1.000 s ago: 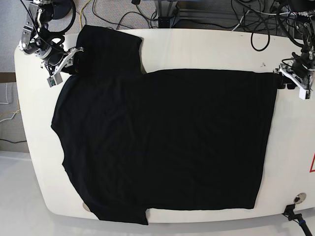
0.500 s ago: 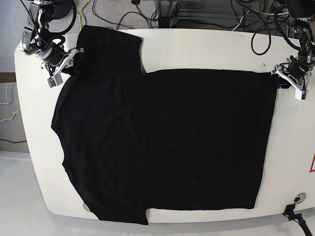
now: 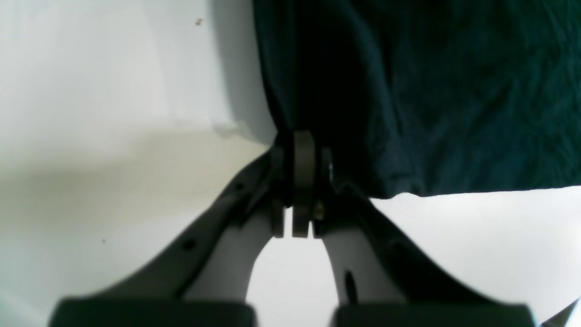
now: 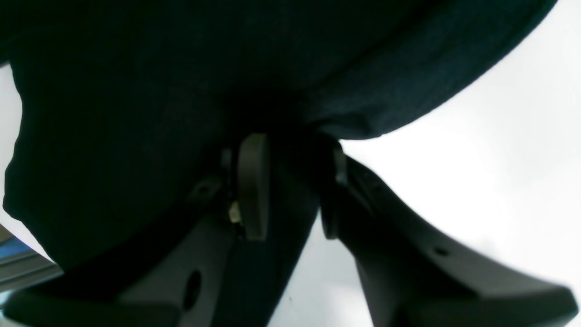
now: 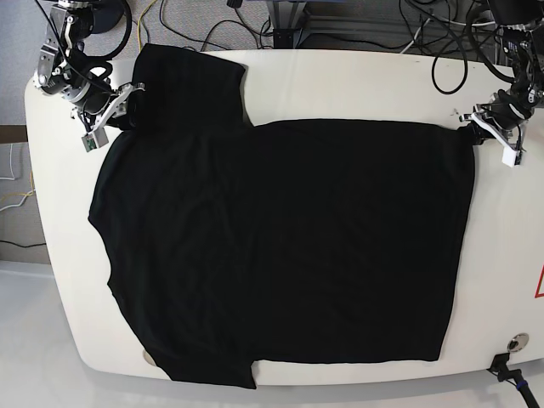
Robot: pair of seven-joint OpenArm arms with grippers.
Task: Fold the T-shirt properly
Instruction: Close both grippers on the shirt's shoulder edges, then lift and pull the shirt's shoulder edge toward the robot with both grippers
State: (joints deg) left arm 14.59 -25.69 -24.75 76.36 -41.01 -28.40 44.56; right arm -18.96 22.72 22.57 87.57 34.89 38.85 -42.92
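The black T-shirt [image 5: 280, 246] lies spread flat on the white table [image 5: 357, 81], with one sleeve at the far left and its hem along the right. No print shows. My left gripper [image 5: 473, 127] is at the far right corner of the hem. In the left wrist view it [image 3: 302, 145] is shut on the corner of the cloth [image 3: 431, 91]. My right gripper [image 5: 130, 98] is at the far left by the sleeve and shoulder. In the right wrist view its fingers are part open over the black cloth [image 4: 136, 91].
Cables [image 5: 212, 25] run behind the table's far edge. A red sticker [image 5: 540, 285] sits at the right edge and a small metal fitting [image 5: 514, 344] at the front right corner. White table shows around the shirt on the far and right sides.
My left gripper has moved a little toward the table's far edge and inward, taking the hem corner with it. The right arm has hardly moved.
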